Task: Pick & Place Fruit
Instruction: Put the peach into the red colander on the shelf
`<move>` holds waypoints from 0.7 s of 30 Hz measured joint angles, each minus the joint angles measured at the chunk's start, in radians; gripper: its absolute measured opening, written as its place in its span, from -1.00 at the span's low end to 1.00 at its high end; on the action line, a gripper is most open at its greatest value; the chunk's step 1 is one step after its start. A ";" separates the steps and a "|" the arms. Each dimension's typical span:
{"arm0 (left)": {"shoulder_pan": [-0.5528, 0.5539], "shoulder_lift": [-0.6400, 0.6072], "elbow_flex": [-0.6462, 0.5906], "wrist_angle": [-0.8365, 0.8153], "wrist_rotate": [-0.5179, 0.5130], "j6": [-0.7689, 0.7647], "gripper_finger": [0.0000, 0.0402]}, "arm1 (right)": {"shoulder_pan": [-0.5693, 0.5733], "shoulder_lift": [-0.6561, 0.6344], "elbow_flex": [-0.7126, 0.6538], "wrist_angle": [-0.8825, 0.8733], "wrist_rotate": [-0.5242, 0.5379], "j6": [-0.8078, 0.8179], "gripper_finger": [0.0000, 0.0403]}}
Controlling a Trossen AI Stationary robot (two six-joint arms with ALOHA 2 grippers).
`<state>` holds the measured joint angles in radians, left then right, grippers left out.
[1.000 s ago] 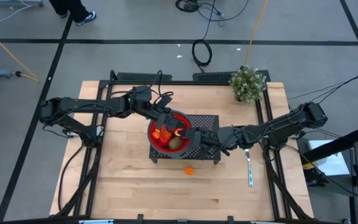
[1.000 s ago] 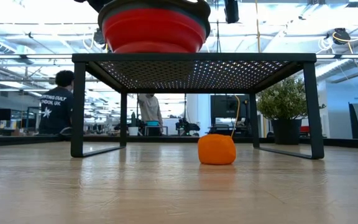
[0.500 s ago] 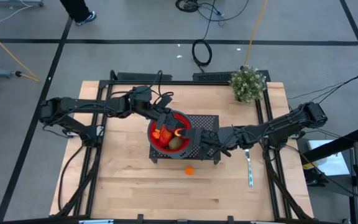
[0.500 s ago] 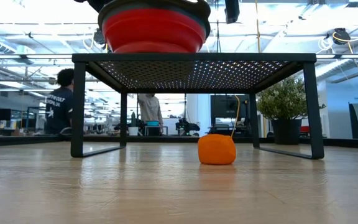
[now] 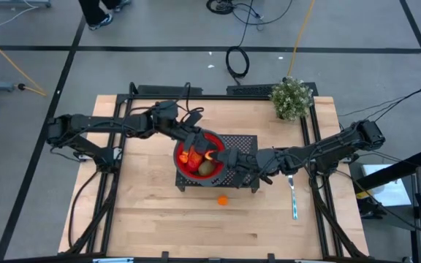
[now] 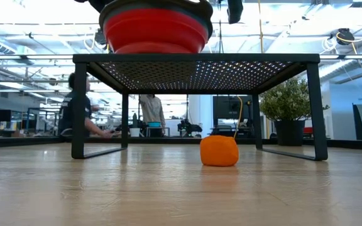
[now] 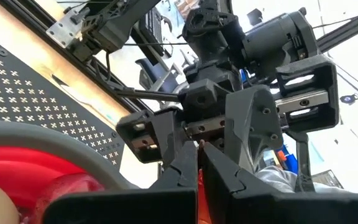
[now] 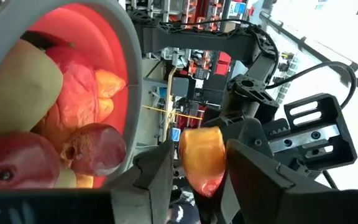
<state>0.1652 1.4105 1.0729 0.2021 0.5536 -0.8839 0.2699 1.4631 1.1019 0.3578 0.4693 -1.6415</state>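
Over the wooden surface (image 5: 159,212), both arms meet at the red bowl (image 5: 199,155) on the black rack (image 5: 245,143). The right tool (image 8: 196,163) narrowly grips the red-orange-yellow fruit (image 8: 201,159), its long axis along the fingers, at the bowl's rim. The left tool (image 7: 197,177) is pinched closed. Loosen early and the fruit could fall outside, joining the orange ball (image 5: 222,199).

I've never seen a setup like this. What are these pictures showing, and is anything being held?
Two dark robot arms with two-finger grippers work at a wooden table. One picture looks down from above, one level across the tabletop, one from each wrist. A red bowl with a grey rim, holding toy fruit pieces, sits on a black perforated stand; a small orange ball lies on the table near it. The right gripper holds an orange-yellow toy fruit beside the bowl. The left gripper is shut at the bowl's rim.
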 joint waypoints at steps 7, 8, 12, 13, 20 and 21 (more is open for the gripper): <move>0.057 0.000 0.000 0.013 0.000 0.012 -1.00 | 0.000 0.000 0.000 0.004 0.002 0.037 -0.25; 0.069 0.000 0.000 0.012 0.000 0.013 -1.00 | 0.000 0.000 0.000 0.004 0.003 0.037 -0.25; 0.113 0.000 0.000 0.012 0.019 0.040 -1.00 | 0.000 0.000 0.000 0.004 0.005 0.038 -0.27; 0.121 0.000 0.000 0.012 0.022 0.045 -1.00 | 0.000 0.000 0.000 0.004 0.006 0.038 -0.27; 0.156 -0.008 0.000 0.013 0.032 0.072 -1.00 | 0.000 0.000 0.000 0.010 0.189 0.088 -0.26; 0.156 -0.008 0.000 0.012 0.032 0.072 -1.00 | 0.000 0.000 0.000 0.012 0.226 0.095 -0.26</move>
<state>0.3210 1.4029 1.0729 0.2144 0.5856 -0.8124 0.2703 1.4631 1.1019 0.3701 0.6948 -1.5469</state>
